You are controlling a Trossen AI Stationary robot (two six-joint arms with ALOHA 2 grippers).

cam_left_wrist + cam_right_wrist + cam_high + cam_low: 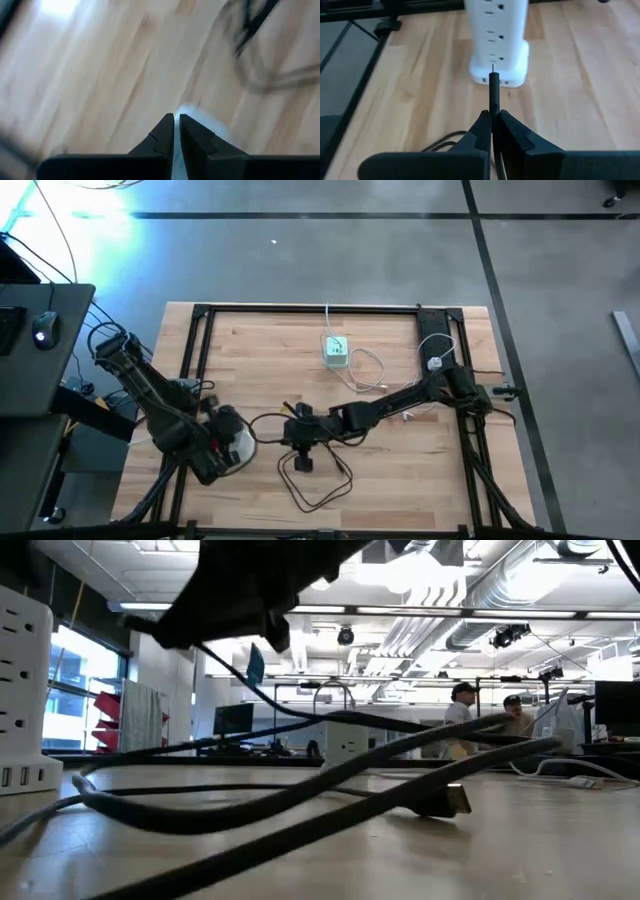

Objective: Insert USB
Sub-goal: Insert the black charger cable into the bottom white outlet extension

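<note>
A white power tower stands upright on the wooden table, with USB ports in its base. In the high view the tower is beside my left gripper, near the table's left. My right gripper is shut on a black USB cable, whose plug points at the tower's base, a short way off. The cable's slack lies in loops on the table, and its other plug rests flat. My left gripper is shut above the table, and a pale blur shows beyond its tips. My right gripper pinches the black plug body between its two fingers. The plug lies along the fingers and sticks out past their tips, its metal tip foremost. The fingers slant down from the table's right side. The plug is clear of the table and the cable trails back below. My left gripper is shut, and I cannot tell whether its tips touch the pale thing below.
A green-and-white charger with a white cord lies at the far middle. Black frame rails run along the table's edges. A desk with a mouse stands to the left. People sit in the room behind.
</note>
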